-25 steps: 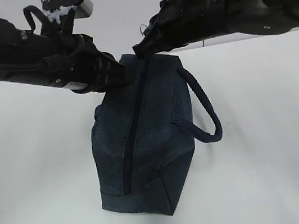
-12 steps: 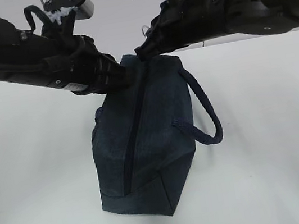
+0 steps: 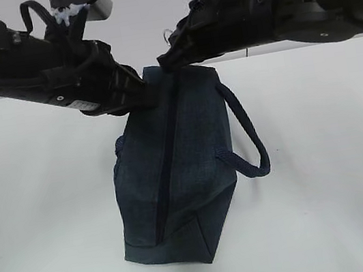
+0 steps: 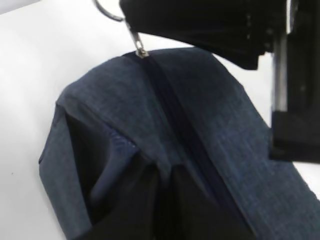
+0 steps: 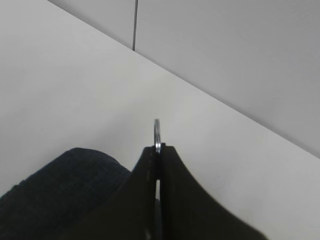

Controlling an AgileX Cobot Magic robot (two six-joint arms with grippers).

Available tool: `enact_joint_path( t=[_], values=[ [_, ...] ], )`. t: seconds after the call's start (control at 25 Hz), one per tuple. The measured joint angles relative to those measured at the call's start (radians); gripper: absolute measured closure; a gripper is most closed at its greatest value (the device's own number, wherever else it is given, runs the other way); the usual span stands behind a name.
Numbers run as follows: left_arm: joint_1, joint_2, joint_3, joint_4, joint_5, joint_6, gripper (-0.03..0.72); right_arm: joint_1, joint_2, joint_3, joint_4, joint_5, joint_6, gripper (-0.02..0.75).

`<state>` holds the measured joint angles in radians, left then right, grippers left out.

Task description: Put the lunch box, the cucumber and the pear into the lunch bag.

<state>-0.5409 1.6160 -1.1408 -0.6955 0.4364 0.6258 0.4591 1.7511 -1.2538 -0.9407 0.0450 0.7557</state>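
Note:
The dark navy lunch bag [image 3: 173, 172] stands on the white table with its zipper closed along the top. My left gripper [image 3: 151, 94] is shut on a fold of fabric at the bag's far end [image 4: 165, 172]. My right gripper [image 3: 168, 59] is shut on the metal ring zipper pull [image 5: 157, 131] at that same far end. In the left wrist view the ring [image 4: 105, 12] hangs from the right fingers just above the bag [image 4: 210, 115]. The lunch box, the cucumber and the pear are out of view.
A loop handle [image 3: 248, 139] sticks out from the bag's right side. White tabletop [image 3: 341, 186] surrounds the bag, and a pale wall [image 5: 240, 60] rises behind the table's far edge.
Both grippers have stayed at about the same height, and so has the bag's far end. The grips have not changed.

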Motion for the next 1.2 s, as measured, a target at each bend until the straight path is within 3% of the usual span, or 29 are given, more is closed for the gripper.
enact_joint_path(
  t=[0.2,0.6,0.92,1.04,1.2],
  values=[
    [0.001,-0.004,0.0,0.007,0.011,0.0,0.685,-0.002,0.0,0.0,-0.013,-0.05,0.038,0.738],
    [0.001,-0.004,0.0,0.01,0.014,0.0,0.685,0.008,-0.004,0.0,-0.142,0.044,0.044,0.738],
    [0.001,-0.004,0.0,0.005,-0.01,0.0,0.685,0.017,-0.032,0.008,-0.378,0.104,0.046,0.738],
    [0.001,-0.004,-0.001,0.002,-0.015,0.0,0.685,0.021,-0.031,0.01,-0.367,0.141,0.053,0.738],
    [0.001,-0.004,-0.001,0.001,-0.015,0.0,0.685,0.021,-0.036,0.01,-0.238,0.155,0.064,0.738]
  ],
)
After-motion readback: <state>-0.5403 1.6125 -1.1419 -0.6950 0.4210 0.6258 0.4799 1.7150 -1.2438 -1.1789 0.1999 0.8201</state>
